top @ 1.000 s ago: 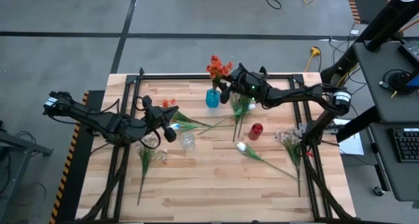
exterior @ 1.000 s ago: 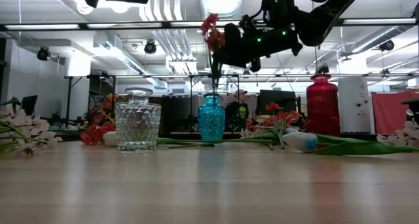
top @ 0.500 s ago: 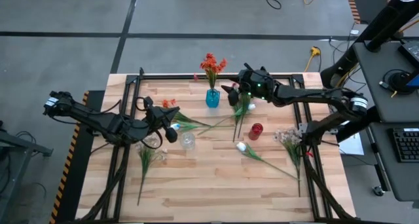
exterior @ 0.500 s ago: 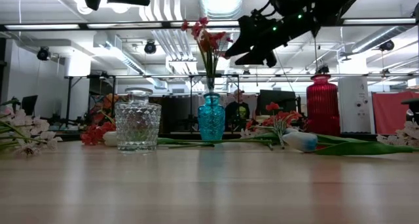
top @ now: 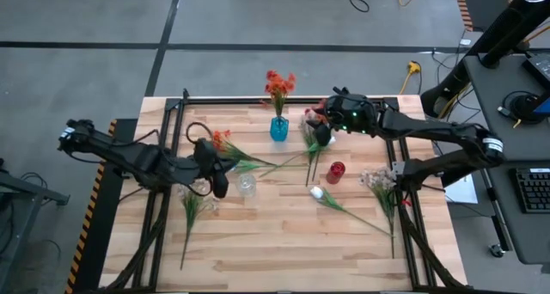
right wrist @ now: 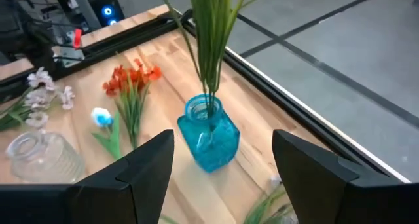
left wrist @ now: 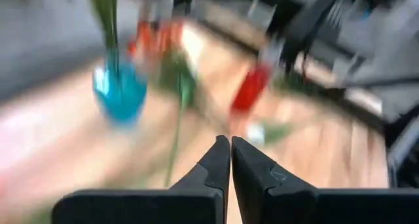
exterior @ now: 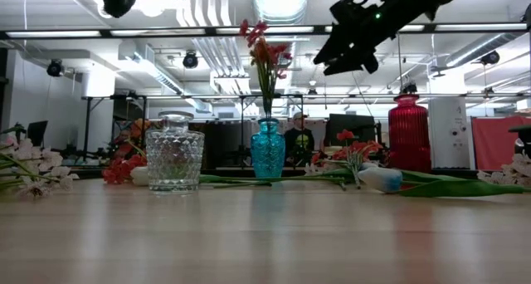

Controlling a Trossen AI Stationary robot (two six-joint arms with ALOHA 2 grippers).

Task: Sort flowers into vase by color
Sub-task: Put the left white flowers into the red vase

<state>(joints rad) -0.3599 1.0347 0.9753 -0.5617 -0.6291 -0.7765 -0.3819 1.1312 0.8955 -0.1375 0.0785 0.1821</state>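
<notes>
An orange-red flower (top: 278, 82) stands with its stem in the blue vase (top: 278, 129) at the far middle of the table. My right gripper (top: 318, 115) hovers open just right of that vase, above the table; in its wrist view the blue vase (right wrist: 209, 137) shows ahead between its two fingers, untouched. My left gripper (top: 218, 184) hangs shut and empty at the table's left, beside the clear glass vase (top: 247, 186). A red vase (top: 336, 171) stands right of centre. Another orange-red spray (top: 225, 143) lies on the table near the left gripper.
Loose flowers lie about: a green bunch (top: 314, 141) under the right arm, a white bud on a long stem (top: 320, 192), pale pink-white bunches at the right (top: 379, 181) and the left (top: 194, 197). The middle of the table's near half is bare wood (top: 275, 247).
My right gripper has opened, let go of the orange-red flower, and drawn back toward the table's right edge. The flower has settled upright in the blue vase. My left gripper has turned about its wrist on the spot and stayed shut.
</notes>
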